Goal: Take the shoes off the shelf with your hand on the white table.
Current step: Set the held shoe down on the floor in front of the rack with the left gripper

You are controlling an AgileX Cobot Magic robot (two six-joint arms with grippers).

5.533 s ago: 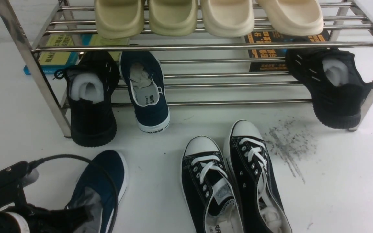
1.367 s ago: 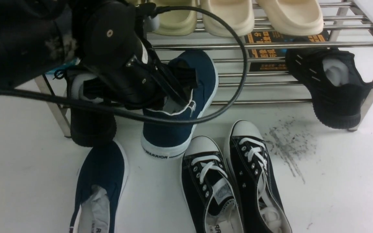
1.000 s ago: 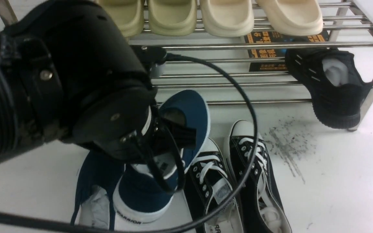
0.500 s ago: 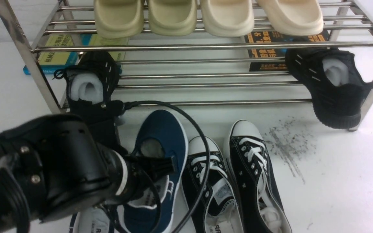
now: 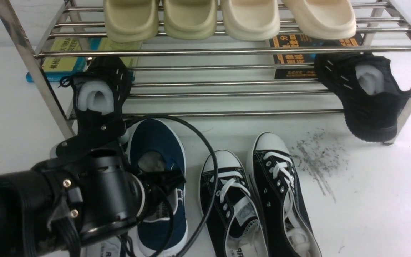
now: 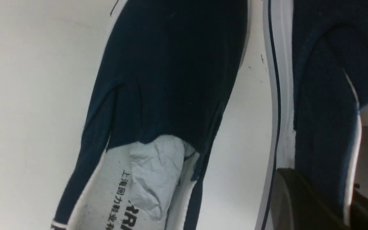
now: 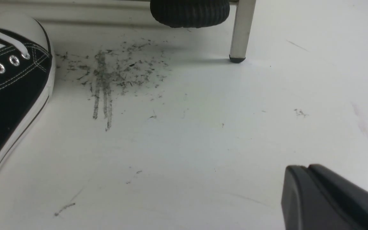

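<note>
A: Where is the navy shoe (image 5: 157, 142) now?
B: On the table (image 5: 369, 200), left fingers (image 5: 171, 177) pinching its side wall; right fingers (image 7: 315, 191) closed, empty. Release only once the sole lies flat, then rise straight

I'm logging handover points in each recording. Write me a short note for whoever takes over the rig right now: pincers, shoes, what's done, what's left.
The left pincer is shut on the collar of the second navy shoe, beside the black lace-up sneakers in front of the shelf.
The right pincer is shut, holding nothing, above the white table.
The first navy shoe lies on the table next to the held one.
Done: both navy shoes are off the shelf.
Left: check that the held shoe sits flat (I cannot tell), open the left pincer, pull the arm back.
</note>
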